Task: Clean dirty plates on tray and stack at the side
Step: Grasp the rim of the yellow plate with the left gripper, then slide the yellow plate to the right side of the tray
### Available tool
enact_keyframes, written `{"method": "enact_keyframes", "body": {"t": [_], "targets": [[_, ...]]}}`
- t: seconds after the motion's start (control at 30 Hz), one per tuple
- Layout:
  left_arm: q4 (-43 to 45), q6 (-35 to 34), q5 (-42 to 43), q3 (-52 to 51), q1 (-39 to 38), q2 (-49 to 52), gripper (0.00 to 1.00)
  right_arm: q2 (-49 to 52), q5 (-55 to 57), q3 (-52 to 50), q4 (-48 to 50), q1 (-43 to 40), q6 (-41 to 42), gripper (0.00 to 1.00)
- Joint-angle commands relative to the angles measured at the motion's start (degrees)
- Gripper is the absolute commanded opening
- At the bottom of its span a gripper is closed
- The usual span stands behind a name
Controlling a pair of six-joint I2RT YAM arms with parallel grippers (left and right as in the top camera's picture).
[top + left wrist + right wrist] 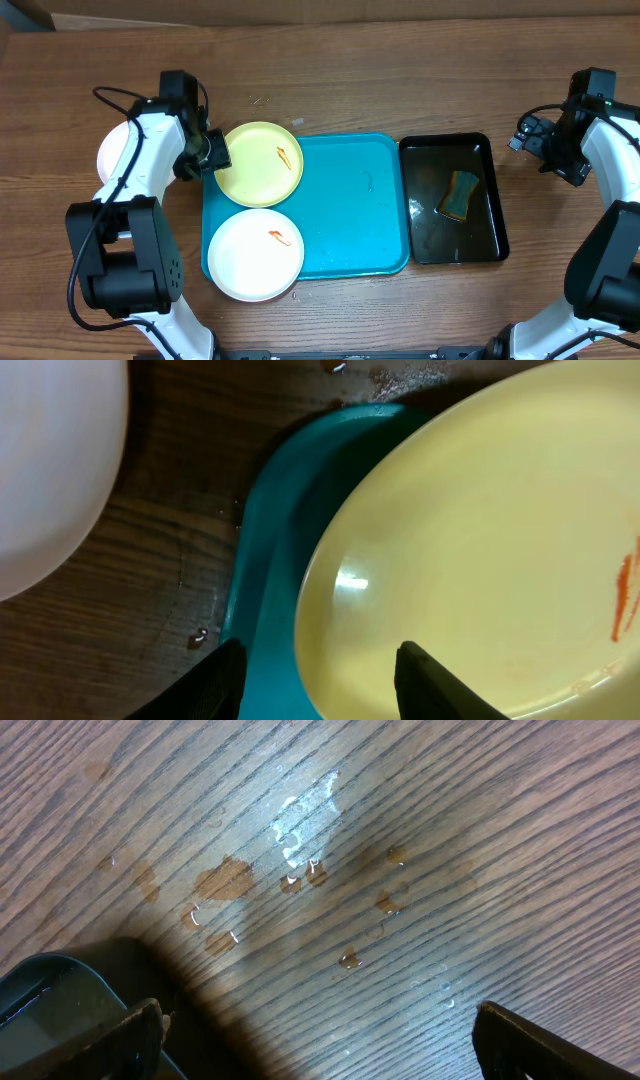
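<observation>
Left wrist: jaws half-open astride plate (pixel 480 510)

wood table (pixel 400 80), tray (pixel 350 200), black tub (pixel 430 180), plate (pixel 108 155)

Orange-smeared yellow-green plate (pixel 262 163) and white plate (pixel 255 253) lying flat over turquoise tray (pixel 350 200) left edge. Second white plate (pixel 110 152) off-tray, further left.

The left arm (pixel 140 165) bends up the left side of the overhead view, its left gripper (pixel 213 152) aimed almost straight down, jaws half parted (both fingers stand apart in the wrist view); the right gripper (pixel 532 138), far right, gapes wide
</observation>
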Motion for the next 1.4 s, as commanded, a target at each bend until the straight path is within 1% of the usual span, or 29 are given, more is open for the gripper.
{"method": "enact_keyframes", "body": {"t": [0.0,0.1,0.13,0.2,0.23,0.37,0.57,0.8,0.83,0.9,0.93,1.03,1.13,1.37], "targets": [[1.6,-0.66,-0.74,-1.97,-0.15,-0.46,0.49,0.02,0.42,1.4,0.22,-0.04,0.22,1.0],[2.69,-0.63,-0.72,-3.08,-0.17,-0.46,0.43,0.02,0.42,1.4,0.2,-0.04,0.24,1.0],[2.99,-0.63,-0.72,-3.37,-0.22,-0.46,0.38,0.02,0.42,1.4,0.2,-0.04,0.24,1.0],[3.26,-0.63,-0.63,-3.63,-0.26,-0.46,0.31,0.02,0.42,1.4,0.2,-0.04,0.22,1.0],[3.3,-0.63,-0.52,-3.67,-0.26,-0.44,0.29,0.02,0.42,1.4,0.2,-0.04,0.24,1.0],[3.26,-0.59,-0.55,-3.67,-0.26,-0.44,0.32,0.02,0.42,1.4,0.2,-0.04,0.22,1.0],[3.91,-0.59,-0.55,-3.82,-0.26,-0.09,0.29,0.02,0.42,1.4,0.2,-0.04,0.22,1.0],[7.63,-0.33,-0.61,-6.73,-0.24,-0.07,0.31,0.02,0.42,1.4,0.2,-0.04,0.22,1.0],[7.82,-0.35,-0.59,-6.84,-0.24,-0.07,0.3,0.02,0.42,1.4,0.2,-0.04,0.24,1.0],[7.98,-0.37,-0.5,-6.91,-0.26,-0.07,0.24,0.02,0.42,1.4,0.22,-0.04,0.24,1.0],[7.98,-0.37,-0.17,-6.91,-0.26,-0.07,0.2,0.02,0.42,1.4,0.22,-0.04,0.24,1.0],[7.98,-0.37,1.33,-6.93,-0.26,-0.07,0.14,0.02,0.42,1.4,0.2,-0.04,0.24,1.0],[8.15,-0.37,3.54,-6.95,-0.26,-0.07,0.06,0.02,0.42,1.4,0.2,-0.04,0.22,1.0],[8.15,-0.37,6.36,-7.1,-0.63,-0.07,0.04,0.02,0.39,1.4,0.2,-0.04,0.24,1.0]]}}
